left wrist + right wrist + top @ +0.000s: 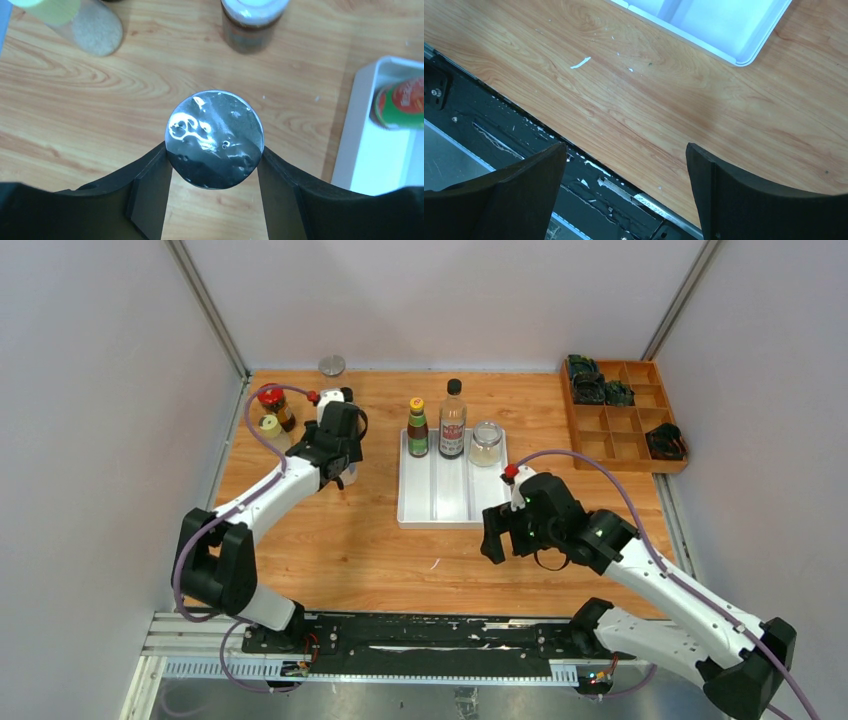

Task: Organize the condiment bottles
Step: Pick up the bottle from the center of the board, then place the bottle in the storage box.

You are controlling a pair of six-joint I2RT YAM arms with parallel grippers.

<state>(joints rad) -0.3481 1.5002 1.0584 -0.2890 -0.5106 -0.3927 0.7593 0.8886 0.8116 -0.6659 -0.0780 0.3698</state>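
The left pincer (214,151) is closed partway on a silver-lidded jar (214,135), with one finger pressed against each side of its round lid. The jar is upright over the bare wood of the table (330,540), left of the white tray (436,515) and towards the table's far left corner. I cannot tell whether it is lifted.

The step in hand looks like carrying this jar to the tray. At the tray's far end stand a yellow-capped bottle (418,428), a tall black-capped bottle (453,418) and a clear jar (487,443). The next move calls for a level carry to the right and a free spot in front of them.

The right pincer (625,148) gapes wide and empty at the table's near edge.
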